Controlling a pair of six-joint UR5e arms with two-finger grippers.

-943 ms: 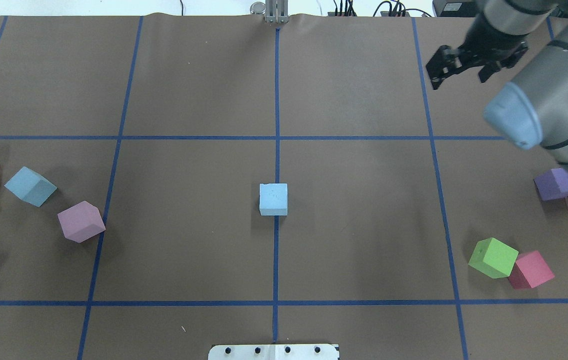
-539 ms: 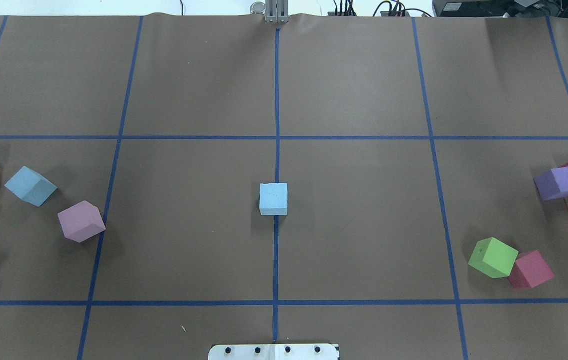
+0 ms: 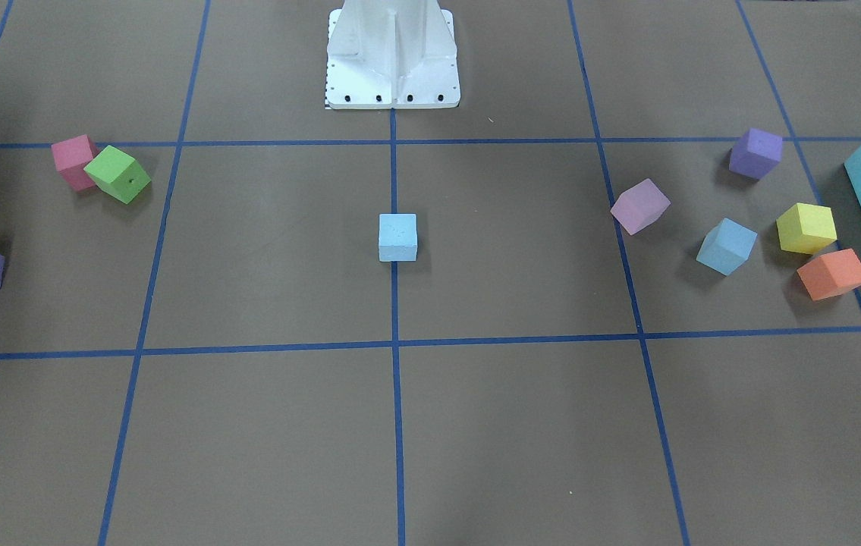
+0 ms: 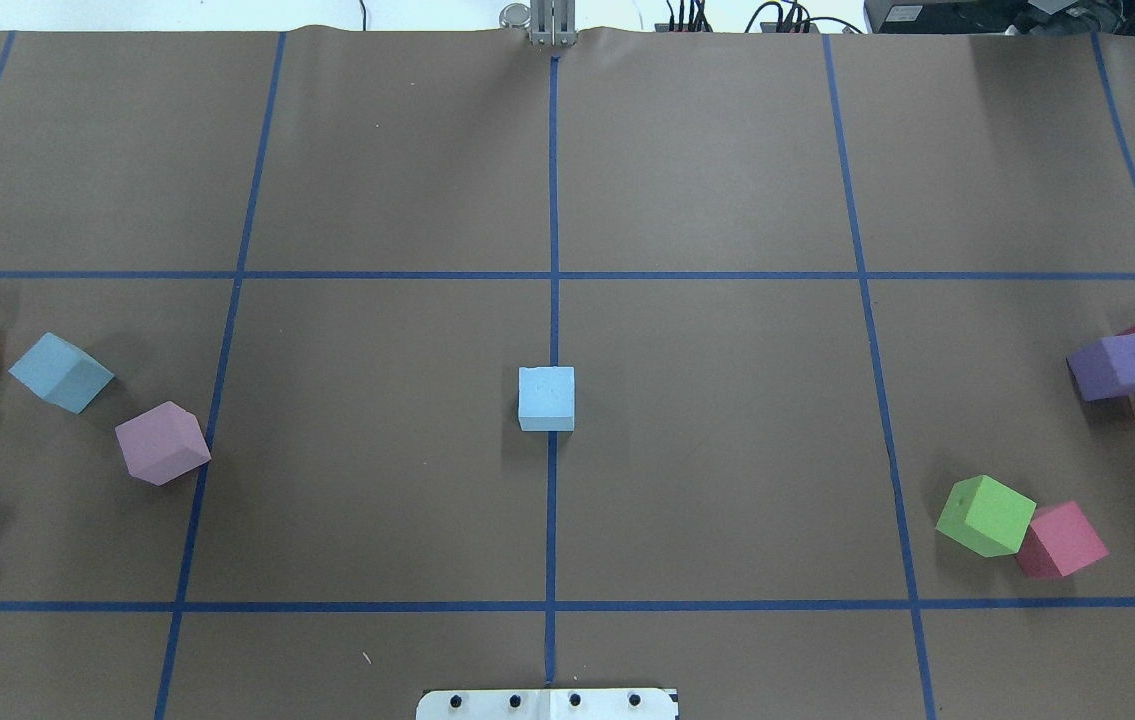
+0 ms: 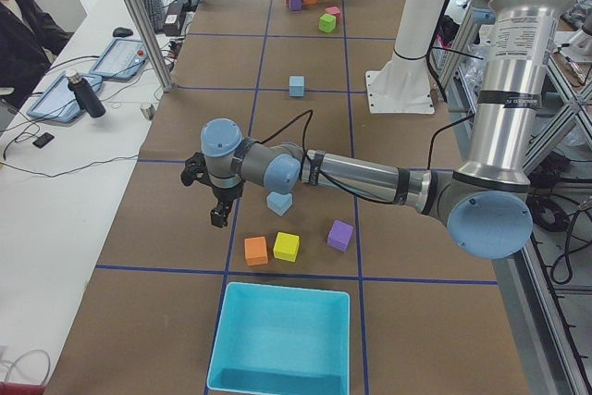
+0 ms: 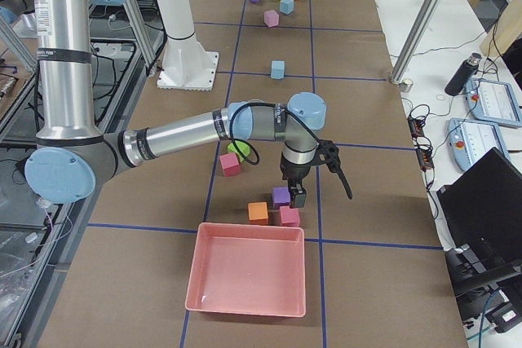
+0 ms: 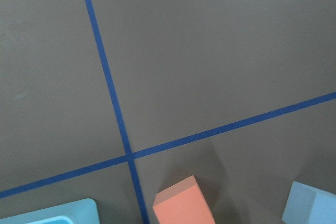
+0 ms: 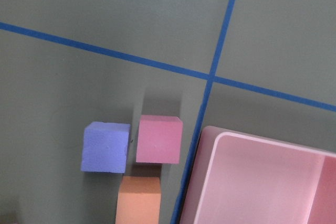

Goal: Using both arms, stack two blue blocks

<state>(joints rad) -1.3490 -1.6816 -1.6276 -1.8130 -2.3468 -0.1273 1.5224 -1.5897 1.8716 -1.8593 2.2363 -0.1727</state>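
Left claw (image 5: 218, 217) hangs near 1 blue block (image 5: 279, 203), not touching.

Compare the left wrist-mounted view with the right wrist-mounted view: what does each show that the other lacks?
Only the left wrist view shows a pale sky-blue foam cube at its lower right edge and a corner of the large turquoise plastic bin at lower left. Only the right wrist view shows a purple foam cube beside a pink foam cube, plus a pink plastic bin. Both show brown table paper crossed by blue tape lines, and an orange cube apiece: a left-side orange foam cube and a right-side orange foam cube.
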